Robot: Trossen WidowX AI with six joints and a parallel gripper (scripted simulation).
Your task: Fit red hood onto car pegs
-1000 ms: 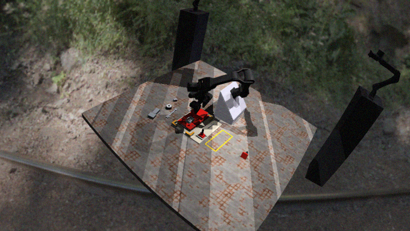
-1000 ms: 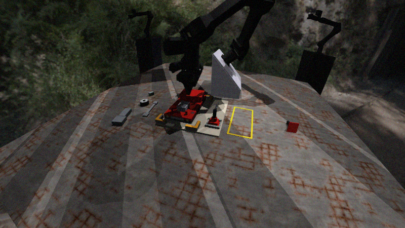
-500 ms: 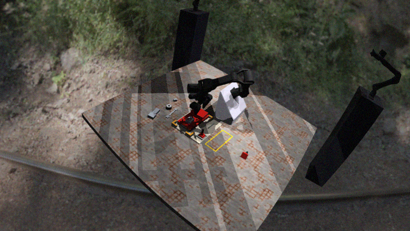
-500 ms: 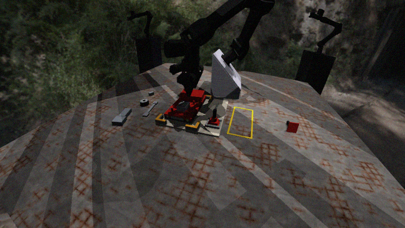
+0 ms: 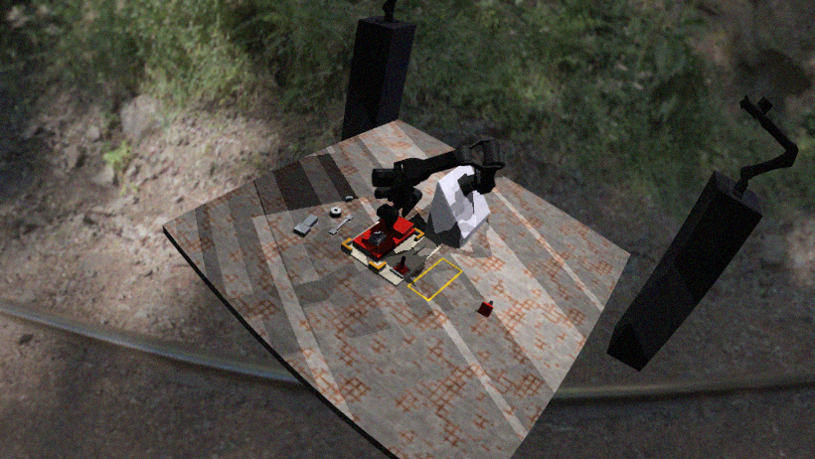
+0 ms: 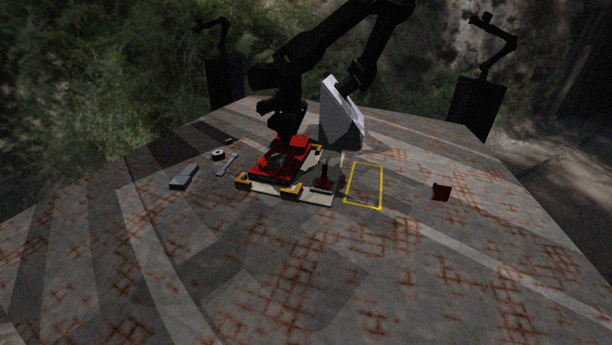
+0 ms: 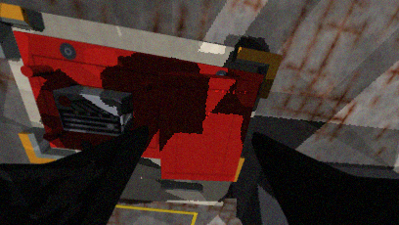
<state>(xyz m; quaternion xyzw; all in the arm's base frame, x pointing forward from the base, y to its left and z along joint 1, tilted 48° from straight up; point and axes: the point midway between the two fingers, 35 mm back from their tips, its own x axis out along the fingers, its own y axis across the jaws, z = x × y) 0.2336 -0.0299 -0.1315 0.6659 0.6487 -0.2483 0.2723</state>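
The red chassis point(image 5: 360, 241) point(image 6: 257, 169) point(image 7: 44, 44) sits in the jig with the grey engine block point(image 5: 377, 236) point(image 6: 277, 160) point(image 7: 93, 112) uncovered on its deck. One short peg point(image 7: 29, 70) shows beside it; shadow hides the others. A raised, flat-topped red part point(image 5: 403, 225) point(image 6: 298, 144) point(image 7: 200, 152) stands at the far end; I cannot tell whether it is the hood or a cab. A small red piece point(image 5: 485, 308) point(image 6: 441, 193) stands apart on the table, also unclear. My gripper point(image 5: 389, 215) point(image 6: 285, 137) point(image 7: 201, 133) is open and empty above the raised part.
The jig plate point(image 5: 393, 277) point(image 6: 314, 198) point(image 7: 98, 34) has orange corner stops and a red-based upright lever point(image 5: 403, 265) point(image 6: 324, 180). Beside it are a yellow outline point(image 5: 427, 299) point(image 6: 381, 188) and a tall white wedge point(image 5: 444, 211) point(image 6: 331, 115). Grey blocks point(image 5: 306, 226) point(image 6: 183, 176), a wrench and a ring lie opposite.
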